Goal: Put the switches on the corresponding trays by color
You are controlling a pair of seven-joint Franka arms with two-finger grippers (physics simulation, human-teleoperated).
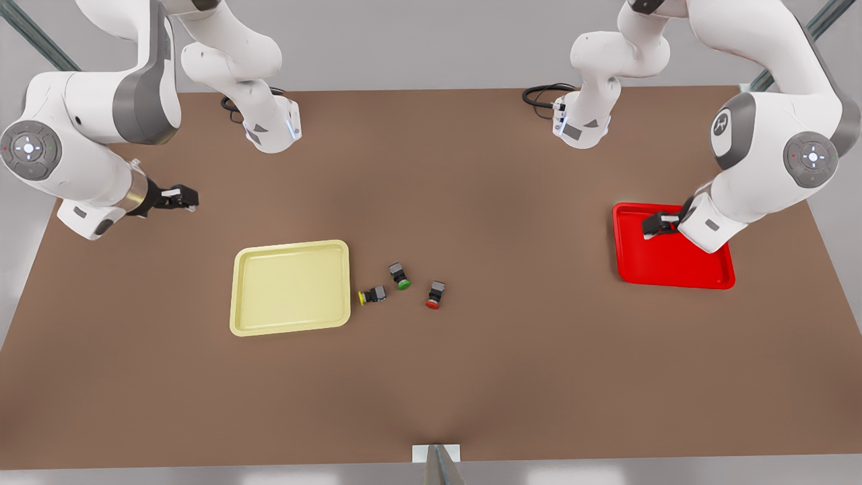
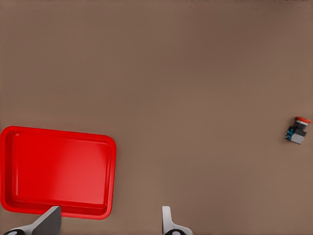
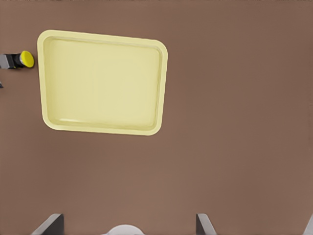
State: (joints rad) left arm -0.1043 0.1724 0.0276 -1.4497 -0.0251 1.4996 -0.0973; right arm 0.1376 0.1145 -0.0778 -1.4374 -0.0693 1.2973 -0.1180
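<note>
My left gripper [image 1: 652, 227] hangs over the bright red square tray [image 1: 673, 269], jaws spread and empty; my right gripper [image 1: 190, 199] waits over bare brown tabletop [image 1: 471, 377] beyond the pale yellow square tray [image 1: 289, 288], jaws open too. Nothing sorted yet: both trays bare. The yellow-capped dark grey switch [image 1: 372, 295] lies just beside the yellow tray, the red-capped switch [image 1: 436, 295] well apart from the red one. A green-capped switch [image 1: 399, 275] sits between them, crowding my reach
</note>
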